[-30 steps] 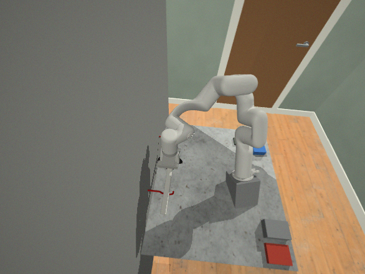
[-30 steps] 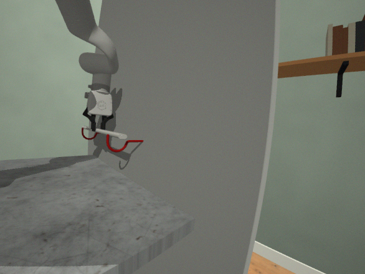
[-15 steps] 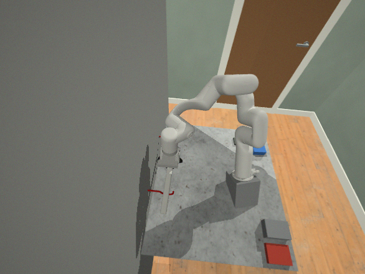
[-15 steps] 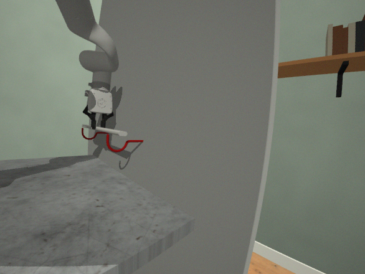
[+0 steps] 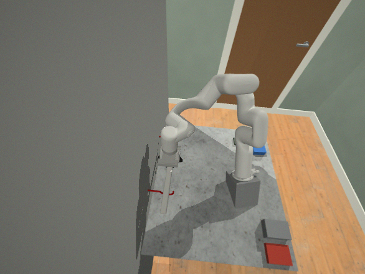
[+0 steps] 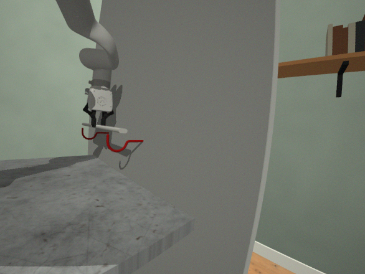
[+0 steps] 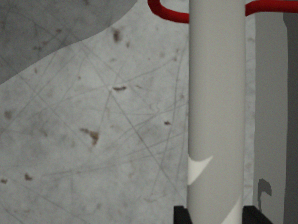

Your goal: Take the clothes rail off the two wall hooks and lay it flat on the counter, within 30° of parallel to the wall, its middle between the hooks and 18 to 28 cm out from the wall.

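The clothes rail point(image 5: 165, 191) is a pale grey rod. My gripper point(image 6: 97, 122) is shut on it near its middle and holds it level, just above the two red wall hooks. The near hook point(image 6: 119, 146) curves out from the grey wall under the rail's near end; the far hook point(image 6: 87, 135) sits beyond the gripper. In the wrist view the rail point(image 7: 216, 110) runs straight up the frame between my fingertips, with the near hook point(image 7: 172, 12) crossing behind it at the top. The marble counter point(image 6: 78, 212) lies well below the rail.
The tall grey wall point(image 5: 81, 124) stands right beside the rail. The arm's base pedestal point(image 5: 244, 190) stands mid-counter. A blue block point(image 5: 259, 151) lies behind the base. A grey box point(image 5: 275, 230) and a red pad point(image 5: 278, 254) sit at the counter's near right corner.
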Motion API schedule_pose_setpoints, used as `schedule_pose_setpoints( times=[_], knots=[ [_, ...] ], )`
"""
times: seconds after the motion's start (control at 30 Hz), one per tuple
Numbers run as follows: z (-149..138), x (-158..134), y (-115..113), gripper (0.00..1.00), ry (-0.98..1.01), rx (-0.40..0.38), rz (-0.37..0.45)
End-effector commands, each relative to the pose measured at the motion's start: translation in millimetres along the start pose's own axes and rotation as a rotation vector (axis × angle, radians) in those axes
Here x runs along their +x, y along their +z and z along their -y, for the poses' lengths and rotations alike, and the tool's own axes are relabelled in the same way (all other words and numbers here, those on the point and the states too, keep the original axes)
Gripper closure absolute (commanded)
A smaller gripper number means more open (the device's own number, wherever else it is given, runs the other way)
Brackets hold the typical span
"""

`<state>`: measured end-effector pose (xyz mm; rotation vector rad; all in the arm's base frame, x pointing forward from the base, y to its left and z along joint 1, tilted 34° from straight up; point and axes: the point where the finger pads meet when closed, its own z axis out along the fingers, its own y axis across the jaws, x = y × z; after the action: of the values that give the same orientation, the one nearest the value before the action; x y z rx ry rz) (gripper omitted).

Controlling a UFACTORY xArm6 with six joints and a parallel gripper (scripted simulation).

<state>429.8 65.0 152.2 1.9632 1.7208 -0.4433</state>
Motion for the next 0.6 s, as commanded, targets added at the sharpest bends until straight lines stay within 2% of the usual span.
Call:
schedule_pose_setpoints(
  times=[0.0, 0.57],
  knots=[
    [-1, 0, -5, 1.0, 0.001, -0.003, -0.002],
    [-1, 0, -15, 1.0, 0.001, -0.003, -0.002]
  ],
)
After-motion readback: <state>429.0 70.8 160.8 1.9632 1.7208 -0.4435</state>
